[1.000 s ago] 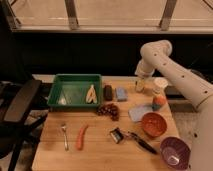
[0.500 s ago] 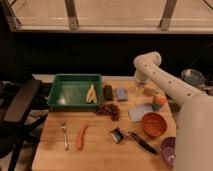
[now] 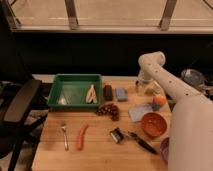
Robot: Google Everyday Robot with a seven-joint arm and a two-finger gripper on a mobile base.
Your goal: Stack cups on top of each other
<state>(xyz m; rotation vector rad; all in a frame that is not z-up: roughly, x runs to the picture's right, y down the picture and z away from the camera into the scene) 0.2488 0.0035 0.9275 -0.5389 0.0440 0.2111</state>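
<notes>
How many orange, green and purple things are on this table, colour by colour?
Orange: 3 (wide orange bowl, long orange carrot, small round orange object)
Green: 1 (rectangular green plastic tray)
Purple: 1 (large purple bowl, partly hidden)
Total: 5
The claw hangs low over the wooden table's far right side.

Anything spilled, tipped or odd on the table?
Nothing stands out. The orange bowl sits upright; the gripper is low at the back right of the table. The arm hides part of the right side.
</notes>
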